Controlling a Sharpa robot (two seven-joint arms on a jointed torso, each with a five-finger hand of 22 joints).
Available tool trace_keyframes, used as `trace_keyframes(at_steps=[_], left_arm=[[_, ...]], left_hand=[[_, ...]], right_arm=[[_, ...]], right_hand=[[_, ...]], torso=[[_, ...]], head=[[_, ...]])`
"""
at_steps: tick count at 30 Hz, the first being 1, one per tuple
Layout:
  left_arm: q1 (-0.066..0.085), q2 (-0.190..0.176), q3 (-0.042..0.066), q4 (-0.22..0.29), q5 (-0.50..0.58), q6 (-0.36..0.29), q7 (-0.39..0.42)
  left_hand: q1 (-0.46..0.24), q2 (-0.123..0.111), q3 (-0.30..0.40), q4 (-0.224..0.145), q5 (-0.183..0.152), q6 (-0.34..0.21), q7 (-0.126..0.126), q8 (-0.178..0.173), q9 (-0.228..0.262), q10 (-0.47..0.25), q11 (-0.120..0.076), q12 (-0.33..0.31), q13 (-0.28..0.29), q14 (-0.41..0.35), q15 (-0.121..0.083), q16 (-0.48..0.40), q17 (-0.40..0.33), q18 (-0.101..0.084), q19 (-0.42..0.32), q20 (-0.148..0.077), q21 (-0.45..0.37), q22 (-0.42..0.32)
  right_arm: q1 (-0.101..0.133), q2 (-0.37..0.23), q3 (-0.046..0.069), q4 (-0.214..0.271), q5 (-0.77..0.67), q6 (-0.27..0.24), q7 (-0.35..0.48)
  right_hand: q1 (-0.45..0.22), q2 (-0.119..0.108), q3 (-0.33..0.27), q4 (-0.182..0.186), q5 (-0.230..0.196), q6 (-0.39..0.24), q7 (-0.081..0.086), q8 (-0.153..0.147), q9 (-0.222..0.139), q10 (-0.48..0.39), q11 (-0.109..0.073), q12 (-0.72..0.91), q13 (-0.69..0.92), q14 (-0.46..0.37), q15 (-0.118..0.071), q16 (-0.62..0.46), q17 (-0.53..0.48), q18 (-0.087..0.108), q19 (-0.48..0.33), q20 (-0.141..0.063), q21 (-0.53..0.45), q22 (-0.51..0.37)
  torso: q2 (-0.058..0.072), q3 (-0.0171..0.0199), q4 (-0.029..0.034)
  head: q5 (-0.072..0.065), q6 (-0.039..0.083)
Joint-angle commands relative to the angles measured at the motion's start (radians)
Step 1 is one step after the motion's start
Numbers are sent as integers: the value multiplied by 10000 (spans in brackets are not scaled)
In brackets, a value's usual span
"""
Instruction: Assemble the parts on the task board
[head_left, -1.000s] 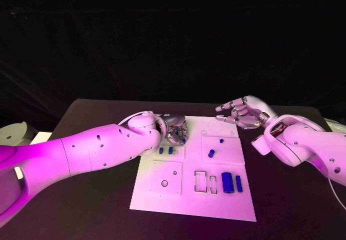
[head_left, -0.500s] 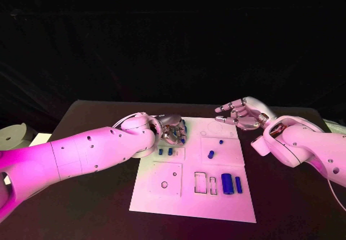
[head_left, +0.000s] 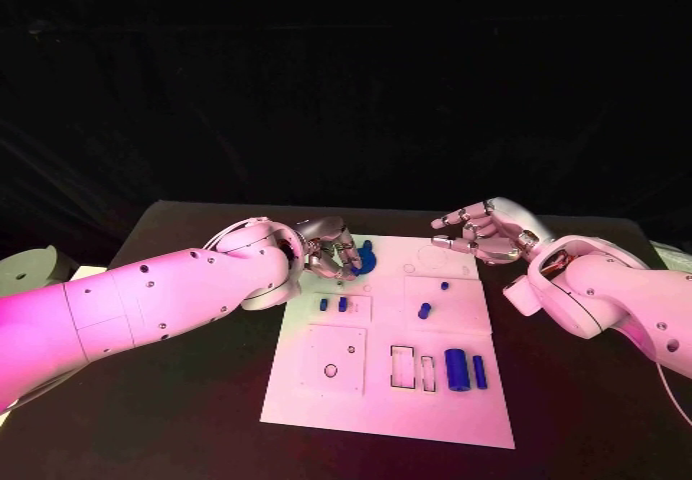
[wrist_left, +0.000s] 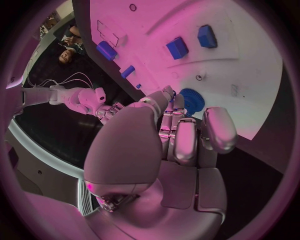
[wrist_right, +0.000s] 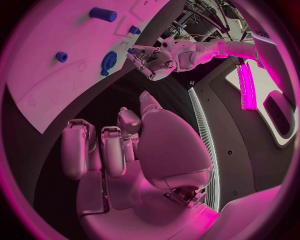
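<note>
white rectangular task board (head_left: 433, 400) lies mid-table on the black table (head_left: 188, 420), bearing small blue parts. the silver left hand (head_left: 329, 252) hangs over the board's far left corner, fingertips pinching a small blue piece beside a round blue toothed gear (head_left: 366, 257). the silver right hand (head_left: 483, 232) hovers past the board's far right corner, fingers curled in, holding nothing. a large blue cylinder (head_left: 454, 366) and a slim blue peg (head_left: 477, 370) lie side by side near the board's near right.
</note>
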Motion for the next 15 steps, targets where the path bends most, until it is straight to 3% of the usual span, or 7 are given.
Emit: trace_keyframes(at_steps=[1, 15], left_arm=[[9, -88, 10, 54, 366, 146, -144], [-17, -243, -81, -182, -40, 468, -288]], left_hand=[[-94, 3, 59, -20, 38, 23, 59, -47, -1, 47, 11, -44, -2, 257, -9, -36, -11, -208, 83, -30, 46, 20], [-117, -11, 59, -26, 36, 34, 55, -51, -5, 63, 9, -58, 0, 255, -7, -38, -26, -211, 86, -27, 61, 36]], right_arm=[[-15, 11, -1, 3, -6, 140, 94], [-23, -2, -1, 20, -4, 138, 99]], right_hand=[[-12, 101, -52, 8, 34, 38, -22, 53, 12, -43, -5, 14, -2, 785, -5, -52, 1682, 146, -27, 23, -54, 10], [-12, 101, -52, 8, 34, 38, -22, 53, 12, -43, -5, 14, -2, 785, -5, -52, 1682, 146, -27, 23, -54, 10]], torso=[[10, -5, -14], [11, 3, -25]], head=[[25, 2], [54, 6]])
